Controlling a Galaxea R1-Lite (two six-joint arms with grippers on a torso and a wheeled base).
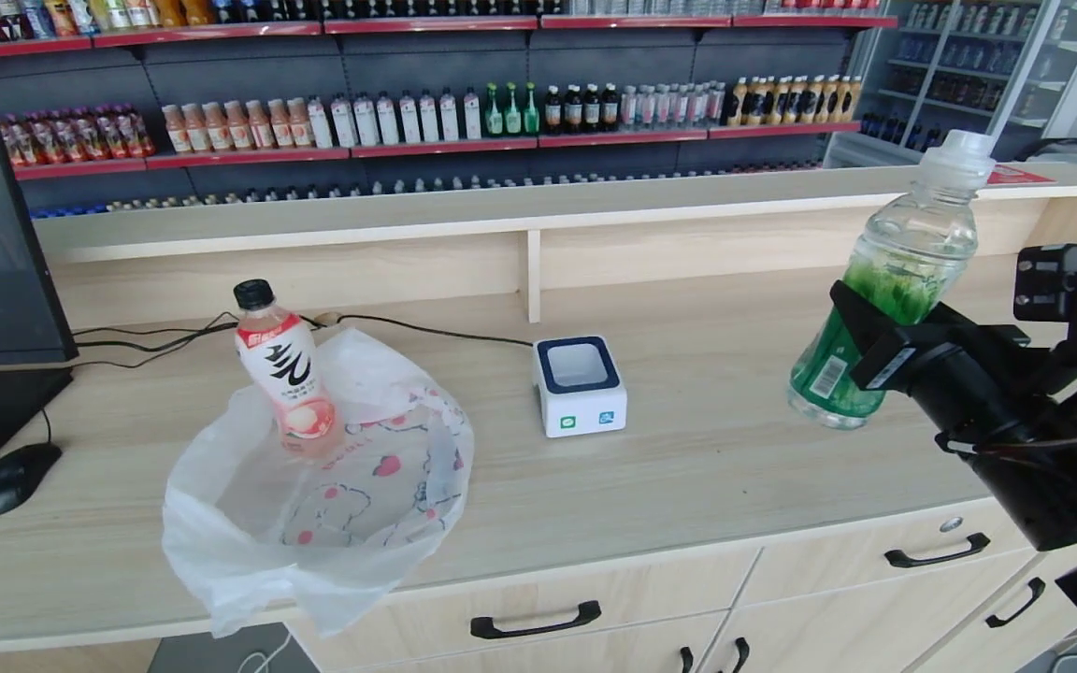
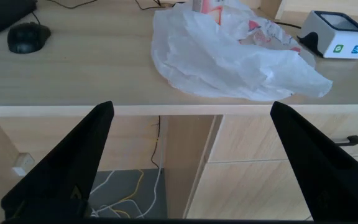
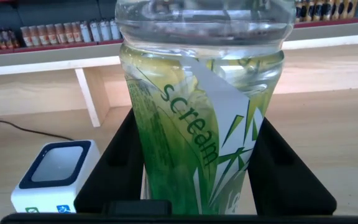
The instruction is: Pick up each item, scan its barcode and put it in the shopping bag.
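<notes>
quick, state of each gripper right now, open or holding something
Left gripper: open, holding nothing.
Right gripper: closed on the green bottle.

Head view above counter [image 1: 735, 449], wrist views nearer (scanner [image 1: 579, 386] shared)

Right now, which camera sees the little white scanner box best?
The head view: the scanner sits whole on the counter, window and front visible. The left wrist view catches the scanner at a corner, past the bag. The right wrist view shows the scanner cut off below, beside the green bottle.
</notes>
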